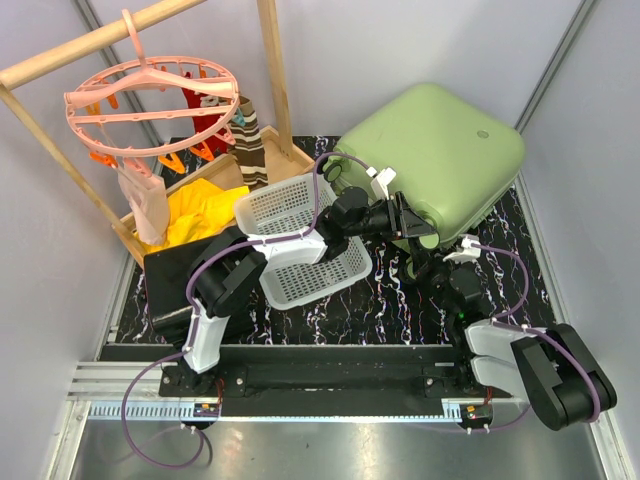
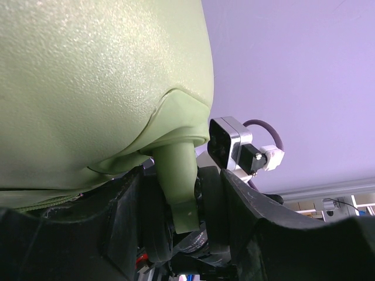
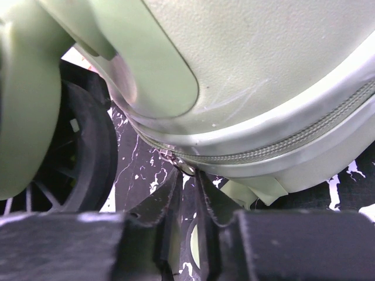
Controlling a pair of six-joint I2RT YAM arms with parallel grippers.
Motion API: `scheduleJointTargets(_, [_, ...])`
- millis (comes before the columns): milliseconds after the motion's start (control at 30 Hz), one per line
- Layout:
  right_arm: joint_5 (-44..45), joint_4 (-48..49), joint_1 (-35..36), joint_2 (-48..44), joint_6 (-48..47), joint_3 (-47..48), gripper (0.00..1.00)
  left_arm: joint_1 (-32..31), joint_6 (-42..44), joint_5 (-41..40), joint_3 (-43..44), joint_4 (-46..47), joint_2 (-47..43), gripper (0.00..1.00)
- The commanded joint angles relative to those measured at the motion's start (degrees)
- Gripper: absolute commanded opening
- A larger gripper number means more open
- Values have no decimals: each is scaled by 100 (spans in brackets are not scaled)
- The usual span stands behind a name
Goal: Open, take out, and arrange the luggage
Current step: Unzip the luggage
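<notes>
The light-green luggage [image 1: 430,150] lies shut at the back right, its zipper [image 3: 281,143] closed along the seam. My left gripper [image 1: 418,228] reaches across to its near-left corner. In the left wrist view the left gripper [image 2: 181,175] is shut on the twin dark wheel [image 2: 211,199], the green wheel fork [image 2: 179,175] running between the jaws. My right gripper [image 1: 437,262] sits low at the near edge. In the right wrist view the right gripper [image 3: 188,175] is pinched on the metal zipper pull [image 3: 186,168], a thin slit left between the fingers. Another wheel [image 3: 88,152] stands to its left.
A white perforated basket [image 1: 300,240] lies under the left arm. A black case [image 1: 170,275] sits at the left, with yellow cloth [image 1: 200,210] behind it. A pink clip hanger [image 1: 150,100] hangs on a wooden rack [image 1: 275,70]. Grey walls close in on the black marbled mat [image 1: 380,310].
</notes>
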Motion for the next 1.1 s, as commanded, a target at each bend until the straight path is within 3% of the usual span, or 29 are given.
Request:
scheduleJointTargets(0, [341, 893, 7, -41, -219, 198, 17, -199, -32, 418, 265, 2061, -480, 0])
scheduleJointTargets(267, [806, -441, 7, -1121, -272, 189, 1, -76, 206, 260, 81, 1937, -665, 0])
scheduleJointTargets(433, [1535, -2320, 7, -2104, -26, 435, 0, 108, 162, 181, -78, 2034, -726, 0])
scheduleJointTargets(700, [2327, -3203, 7, -2564, 115, 470, 0, 276, 241, 146, -218, 2034, -849, 0])
scheduleJointTargets(800, [1837, -2915, 15, -2441, -77, 462, 0, 276, 294, 181, -192, 1973, -876, 0])
scheduleJointTargets(933, [494, -2272, 7, -1837, -227, 601, 4, 276, 224, 233, -122, 1990, -867, 0])
scheduleJointTargets(1067, [-238, -1867, 7, -1422, -79, 611, 18, 276, 100, 286, -69, 2052, -902, 0])
